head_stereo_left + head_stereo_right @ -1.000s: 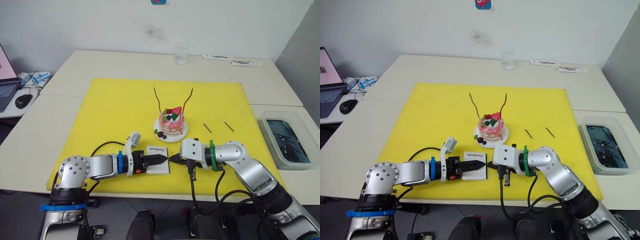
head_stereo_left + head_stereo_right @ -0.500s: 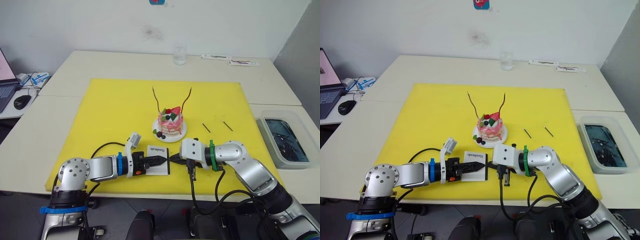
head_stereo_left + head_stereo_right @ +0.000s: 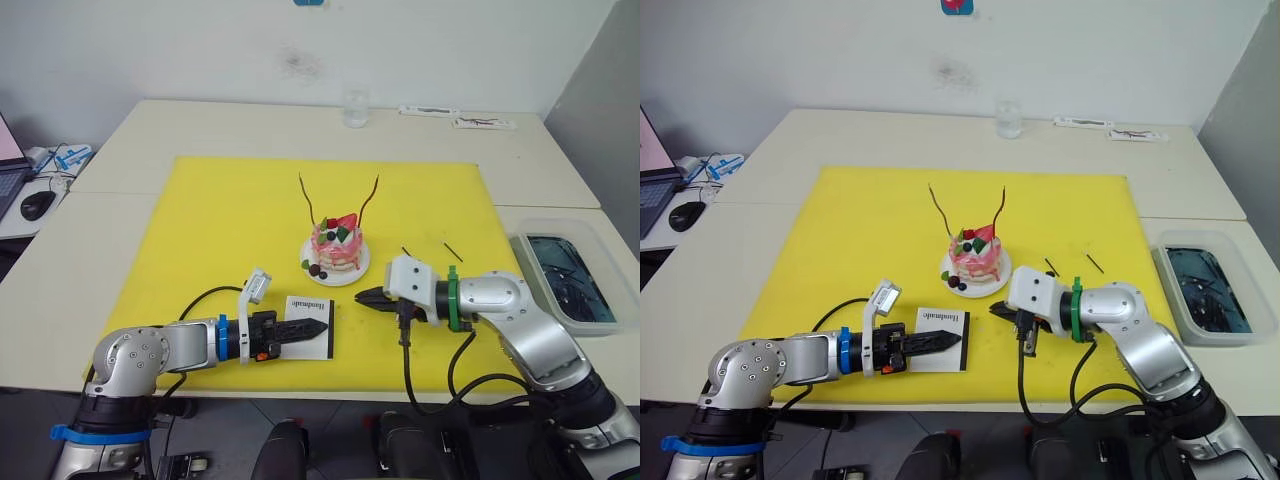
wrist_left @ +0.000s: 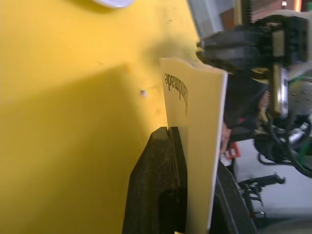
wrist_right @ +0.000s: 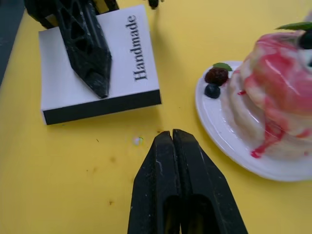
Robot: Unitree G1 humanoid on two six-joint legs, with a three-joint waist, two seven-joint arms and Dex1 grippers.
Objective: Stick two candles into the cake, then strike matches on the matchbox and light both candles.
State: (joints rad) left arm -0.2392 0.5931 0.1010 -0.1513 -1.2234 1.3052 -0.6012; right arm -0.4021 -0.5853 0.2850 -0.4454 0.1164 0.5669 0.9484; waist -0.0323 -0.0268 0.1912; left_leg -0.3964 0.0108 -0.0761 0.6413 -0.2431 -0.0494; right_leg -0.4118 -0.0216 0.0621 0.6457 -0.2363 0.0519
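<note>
Cake (image 3: pixel 336 248): pink-and-white, on a small white plate (image 3: pixel 355 274), centre of the head view, on the yellow mat (image 3: pixel 200 240).
Candles: two dark brown candles stand upright in the cake, wavy tops leaning apart.
Matchbox (image 3: pixel 310 324): white, "Handmade" lettering, lower centre of the frame, held a little above the mat just below-left of the plate; black strip along the edge nearest the right arm.
Left gripper (image 3: pixel 318 326): lower centre-left, fingers clamped on the matchbox, one black finger (image 5: pixel 86 51) across its top face, the other under it in the left wrist view.
Right gripper (image 3: pixel 361 295): lower centre, just right of the matchbox and below the plate, apart from both; fingers (image 5: pixel 187 161) pressed together, cannot tell if anything thin sits between them.
Matches: two short dark sticks on the mat right of the cake; one match (image 3: pixel 453 250) lies clear, other match (image 3: pixel 406 251) partly hidden behind the right arm.
Glass (image 3: pixel 354 108): top centre, on the cream table (image 3: pixel 150 130).
Tray (image 3: pixel 570 285): clear plastic, dark contents, right edge of the frame.
Mouse (image 3: pixel 37 204): left edge, on a side desk.
</note>
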